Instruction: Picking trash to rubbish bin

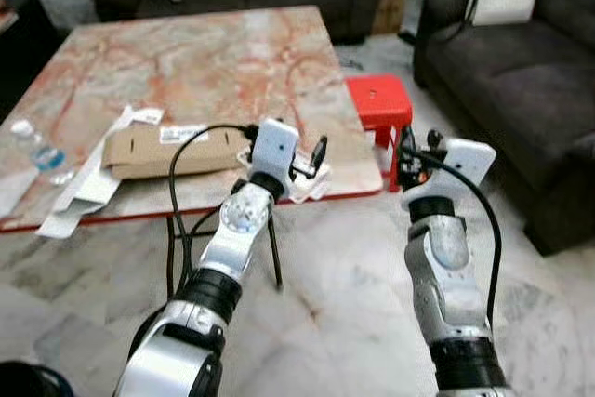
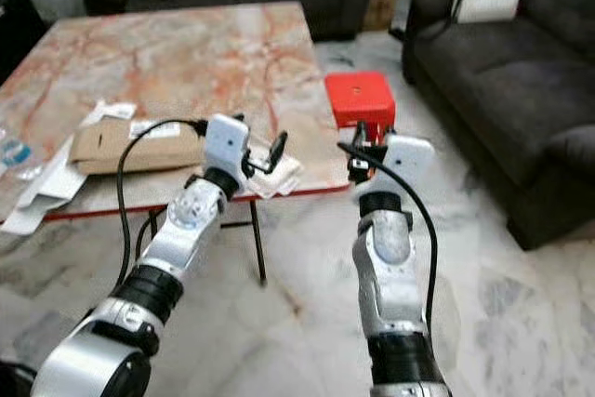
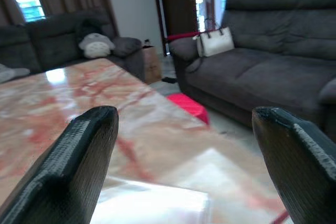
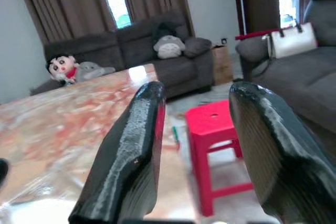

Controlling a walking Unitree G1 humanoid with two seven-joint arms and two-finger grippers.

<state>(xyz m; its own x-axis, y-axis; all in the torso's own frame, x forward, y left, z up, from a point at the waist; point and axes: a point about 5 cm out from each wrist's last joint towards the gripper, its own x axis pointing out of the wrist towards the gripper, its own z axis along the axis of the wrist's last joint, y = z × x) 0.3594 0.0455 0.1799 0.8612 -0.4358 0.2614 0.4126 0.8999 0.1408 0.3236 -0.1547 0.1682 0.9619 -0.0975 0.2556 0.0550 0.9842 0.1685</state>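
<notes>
The left gripper (image 1: pixel 311 166) is spread wide, holding nothing, poised at the near edge of the red-veined marble table (image 1: pixel 186 62), with crumpled white paper trash (image 1: pixel 310 187) lying just beneath and beside its fingertips. A flat brown cardboard piece (image 1: pixel 163 152) lies on the table to that gripper's left. The right gripper (image 1: pixel 409 148) is narrowly parted and empty, off the table's corner, with the red plastic stool (image 1: pixel 376 104) just beyond it.
</notes>
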